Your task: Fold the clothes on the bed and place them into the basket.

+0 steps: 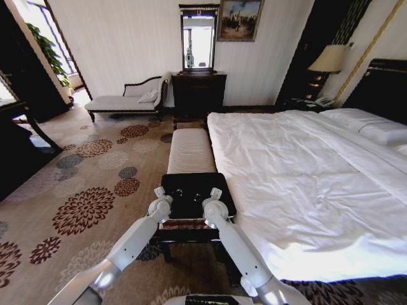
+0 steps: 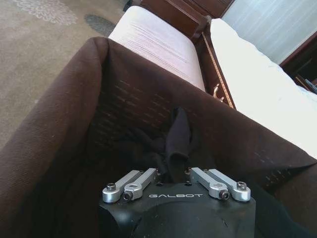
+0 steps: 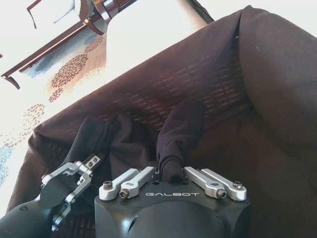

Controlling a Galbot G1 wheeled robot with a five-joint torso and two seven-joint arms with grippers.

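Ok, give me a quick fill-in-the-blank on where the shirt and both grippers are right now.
1. Both grippers reach down into the ____, which stands at the near end of the striped bench.
2. The left gripper and right gripper each pinch a fold of the ____ shirt.
3. The bed lies on the robot's ____ side.

Missing words: basket; black; right

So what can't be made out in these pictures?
- Shirt lettering and fold: bunched dark in the basket in both wrist views.
- Left gripper and right gripper fingertips: wrapped in cloth.
- Basket contents, head view: too dark.
- Bed: cut off at the frame's right edge.
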